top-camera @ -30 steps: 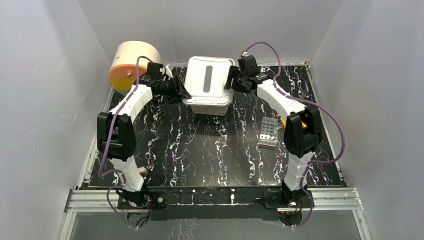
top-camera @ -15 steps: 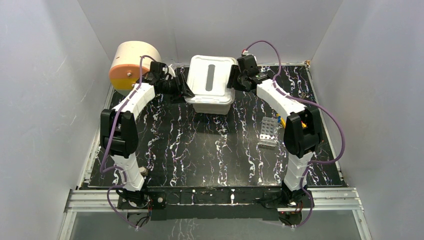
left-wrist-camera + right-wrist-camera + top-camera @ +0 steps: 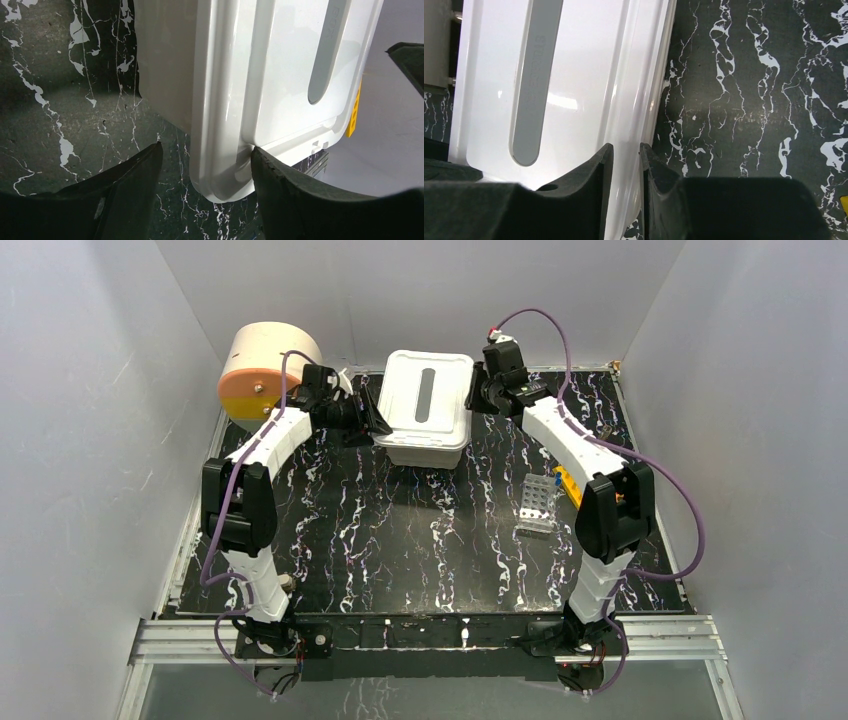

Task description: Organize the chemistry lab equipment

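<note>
From above, a white box (image 3: 425, 452) under its white lid (image 3: 447, 400) sits at 12 o'clock on the bench (image 3: 400, 540). The left tool (image 3: 372, 424) is at the lid's 9 o'clock edge, the right tool (image 3: 477, 398) at its 3 o'clock edge. The grey holed metal rack (image 3: 537, 505) and yellow tube rack (image 3: 567, 483) lie at 4 o'clock, well apart from both tools.

Left wrist: the fingers (image 3: 125, 195) are spread wide, straddling the lid's rim and gripping nothing.

Right wrist: the fingers (image 3: 574, 200) are closed to a slit, over the lid's rim, holding nothing.
</note>
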`<state>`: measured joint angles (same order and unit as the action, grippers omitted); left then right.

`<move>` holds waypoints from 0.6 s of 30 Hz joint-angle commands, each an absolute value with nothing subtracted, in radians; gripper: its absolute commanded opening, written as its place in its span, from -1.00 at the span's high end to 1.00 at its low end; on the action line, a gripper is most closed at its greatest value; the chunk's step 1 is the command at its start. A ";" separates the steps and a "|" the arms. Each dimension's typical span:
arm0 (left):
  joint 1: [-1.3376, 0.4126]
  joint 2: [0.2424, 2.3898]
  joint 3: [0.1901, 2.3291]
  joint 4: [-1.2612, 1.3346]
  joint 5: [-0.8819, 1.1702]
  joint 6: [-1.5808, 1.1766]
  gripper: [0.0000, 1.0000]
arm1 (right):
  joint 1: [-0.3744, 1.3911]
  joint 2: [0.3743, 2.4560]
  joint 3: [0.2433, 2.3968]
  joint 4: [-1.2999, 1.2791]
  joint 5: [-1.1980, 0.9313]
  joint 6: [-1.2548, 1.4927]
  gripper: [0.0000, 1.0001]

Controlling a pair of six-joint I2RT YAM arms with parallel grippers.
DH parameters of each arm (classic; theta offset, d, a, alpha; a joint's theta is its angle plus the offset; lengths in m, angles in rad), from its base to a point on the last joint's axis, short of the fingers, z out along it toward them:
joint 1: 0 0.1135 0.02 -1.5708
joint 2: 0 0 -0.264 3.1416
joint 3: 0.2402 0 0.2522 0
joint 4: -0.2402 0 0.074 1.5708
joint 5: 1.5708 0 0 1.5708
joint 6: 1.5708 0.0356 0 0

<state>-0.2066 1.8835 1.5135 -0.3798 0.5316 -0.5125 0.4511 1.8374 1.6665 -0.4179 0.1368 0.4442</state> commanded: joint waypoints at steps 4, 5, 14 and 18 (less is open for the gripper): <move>-0.210 1.891 1.506 -0.450 0.458 -0.482 -0.38 | 0.443 1.825 1.708 -0.393 0.170 0.391 0.34; -0.210 1.893 1.512 -0.451 0.462 -0.482 -0.41 | 0.443 1.837 1.718 -0.401 0.167 0.388 0.34; -0.210 1.929 1.549 -0.449 0.495 -0.492 -0.54 | 0.442 1.877 1.726 -0.407 0.120 0.370 -0.18; -0.210 1.930 1.570 -0.449 0.491 -0.493 -0.59 | 0.439 1.903 1.738 -0.437 0.170 0.370 0.00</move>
